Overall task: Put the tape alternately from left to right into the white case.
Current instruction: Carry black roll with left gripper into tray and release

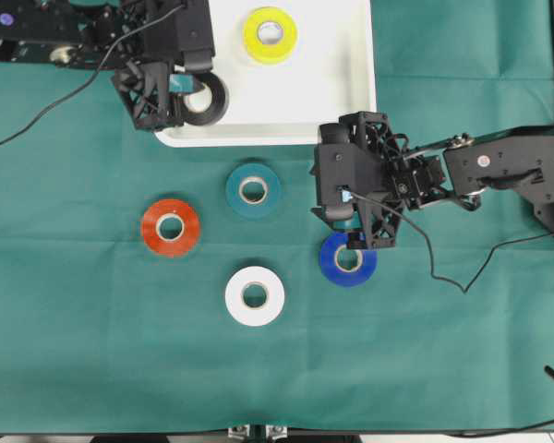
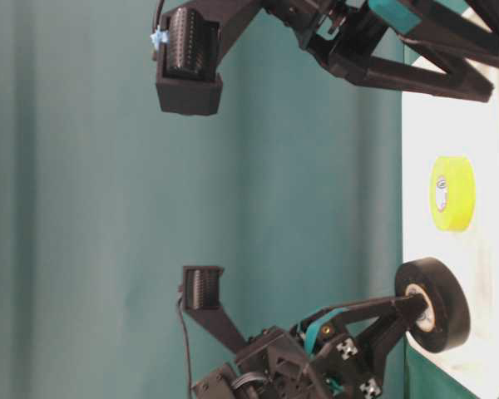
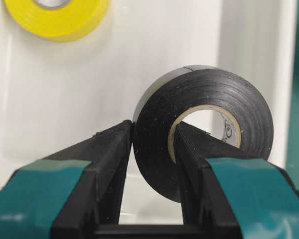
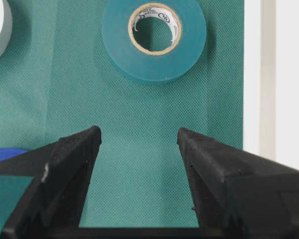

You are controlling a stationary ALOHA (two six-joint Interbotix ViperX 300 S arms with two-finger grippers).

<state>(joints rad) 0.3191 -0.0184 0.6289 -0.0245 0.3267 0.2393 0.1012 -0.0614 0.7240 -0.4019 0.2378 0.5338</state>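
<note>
the black roll (image 3: pixel 204 134) is a glossy ring with a pale card core, roughly flat but tilted, pinched by the left gripper (image 3: pixel 152 149): one finger runs through the core, the other presses the outer face. it hangs over the near left corner of the white case (image 1: pixel 351 92), a shallow white tray with rounded corners at the far side of the green cloth (image 1: pixel 92 351). the yellow roll (image 1: pixel 270 35) lies flat inside the case, toward its far edge

the left wrist view shows the grip itself (ribbed pads biting the roll's wall) and print inside the core, which the overhead view does not. the table-level view shows the black roll held roughly flat just above the tray floor. the right wrist view shows the right gripper (image 4: pixel 139 144) with fingers spread and only cloth between them, the teal roll (image 4: pixel 154 37) lying flat beyond; overhead, this gripper hovers at the blue roll (image 1: pixel 347 259), partly covering it

counted overhead: six rolls in all, one each of yellow, black, teal, red, white and blue. four lie flat on the cloth: teal, the red roll (image 1: pixel 170 227) to the left, the white roll (image 1: pixel 255 295) nearest, blue to the right. two grippers, one case
</note>
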